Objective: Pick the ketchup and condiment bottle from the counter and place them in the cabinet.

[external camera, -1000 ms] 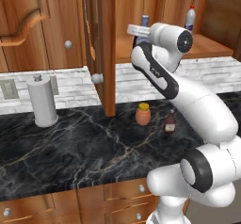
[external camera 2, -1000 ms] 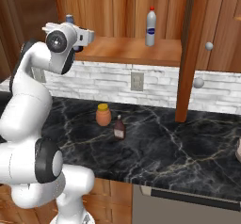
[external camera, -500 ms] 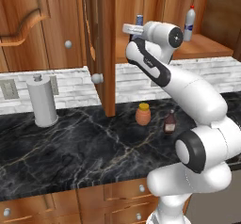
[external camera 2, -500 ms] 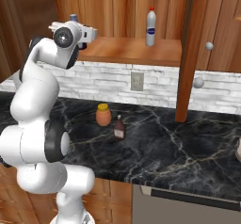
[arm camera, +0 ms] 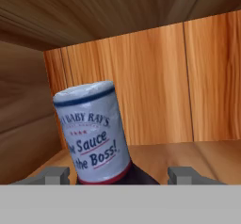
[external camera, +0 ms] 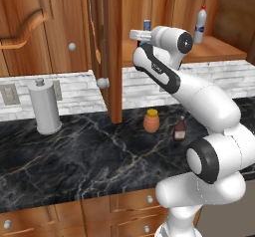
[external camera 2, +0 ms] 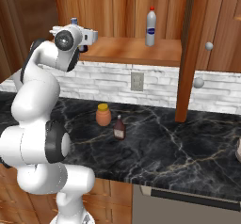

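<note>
The condiment bottle (arm camera: 92, 129) is held in my gripper inside the cabinet (external camera 2: 132, 51), and its bluish neck and printed label loom just past my fingertips. My gripper (arm camera: 118, 176) is closed on the bottle, with the neck left of centre between the wide-spread tips. In the left base view the gripper (external camera: 141, 34) reaches into the cabinet's left part, and the bottle's cap (external camera: 147, 25) shows above it. The ketchup (external camera: 180, 130) stands upright on the black marble counter (external camera: 74, 151), also visible as the ketchup (external camera 2: 119, 128) in the right base view.
A squat orange jar (external camera: 151, 121) sits beside the ketchup. A tall white bottle with a red cap (external camera 2: 150, 27) stands further right on the shelf. The open cabinet door (external camera: 107, 47) juts out edge-on left of my hand. A paper towel roll (external camera: 45, 106) stands at the far left.
My hand has shifted slightly left inside the cabinet and the wrist has turned. The ketchup and the jar have not moved.
</note>
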